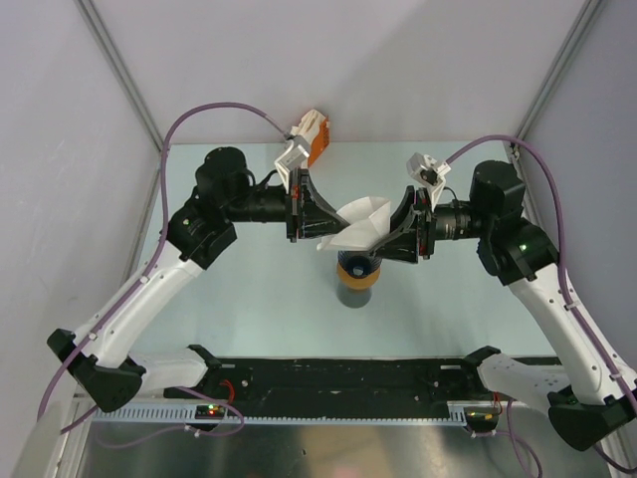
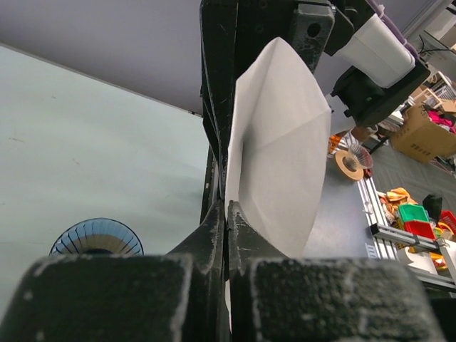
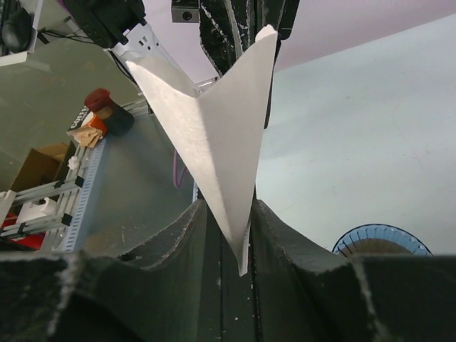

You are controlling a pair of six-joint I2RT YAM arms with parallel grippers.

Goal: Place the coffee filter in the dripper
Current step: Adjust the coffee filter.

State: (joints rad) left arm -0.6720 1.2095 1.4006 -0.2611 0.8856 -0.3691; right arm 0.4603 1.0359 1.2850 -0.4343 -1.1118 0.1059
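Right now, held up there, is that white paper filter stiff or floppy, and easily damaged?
Probably light: the filter hangs by one edge pinched in the left gripper. It looks thin yet shows sharp creases, so likely springy rather than limp. Squeezing hard would probably crumple it; the jaws of the right gripper stand open around its tip.

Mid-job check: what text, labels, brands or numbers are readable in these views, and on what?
No text can be read anywhere.
The filter is blank.
The dripper shows no marking.
The cardboard box behind, left wrist view: no legible print.
The orange pack behind, right wrist view: marks too blurred to read.
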